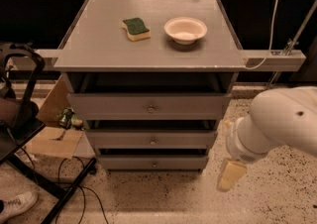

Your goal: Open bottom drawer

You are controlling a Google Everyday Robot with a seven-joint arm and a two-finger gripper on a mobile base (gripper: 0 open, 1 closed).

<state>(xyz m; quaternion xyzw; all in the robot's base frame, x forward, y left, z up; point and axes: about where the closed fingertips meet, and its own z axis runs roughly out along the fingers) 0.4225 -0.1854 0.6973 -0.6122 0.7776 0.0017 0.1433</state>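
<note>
The bottom drawer [152,162] is the slimmest grey front, lowest of three under the grey table top, with a small round centre knob [154,164]. It sits pushed in, like the mid-sized drawer [151,140] and the tallest top drawer [150,106] above it. My gripper [231,174] hangs below the white arm [277,126] at the lower right, just right of the cabinet and level with the bottom drawer. It is apart from the drawer and its knob.
A green and yellow sponge [136,28] and a white bowl [185,29] lie on the table top [99,44]. A black stand and cables [29,158], cardboard [52,139] and a shoe [17,205] are at the left. Speckled floor [163,198] lies in front.
</note>
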